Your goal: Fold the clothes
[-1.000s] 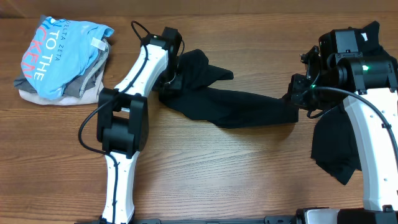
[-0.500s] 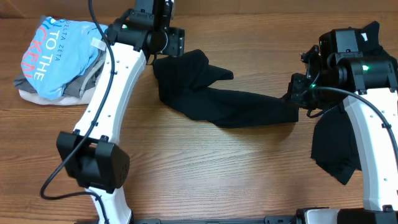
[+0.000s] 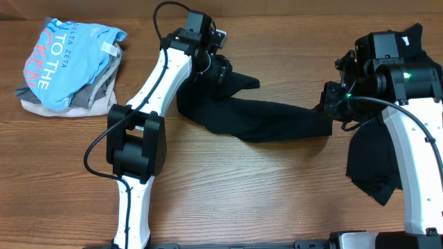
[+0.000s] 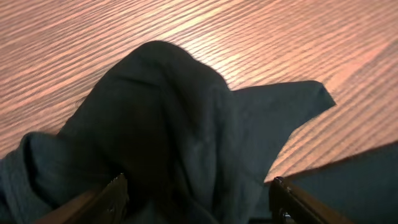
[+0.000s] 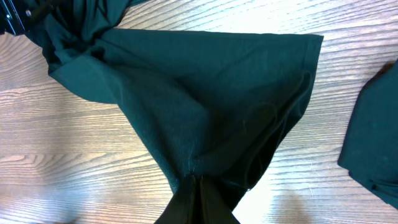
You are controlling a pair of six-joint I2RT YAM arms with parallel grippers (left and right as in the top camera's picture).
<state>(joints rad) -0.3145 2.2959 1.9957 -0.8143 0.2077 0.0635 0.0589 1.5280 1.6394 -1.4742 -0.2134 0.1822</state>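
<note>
Overhead: "TO THE" on light-blue tee (image 3: 69,62)

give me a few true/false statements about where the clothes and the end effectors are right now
1. The right end effector pinches one end of the black shirt. True.
2. The left end effector is clamped shut on that shirt. False: its fingers are spread, with cloth bunched between them.
3. The light-blue tee tops a pile at the far left of the table. True.
4. A second black garment lies on that pile. False: it lies on the right, partly under the right arm.
</note>
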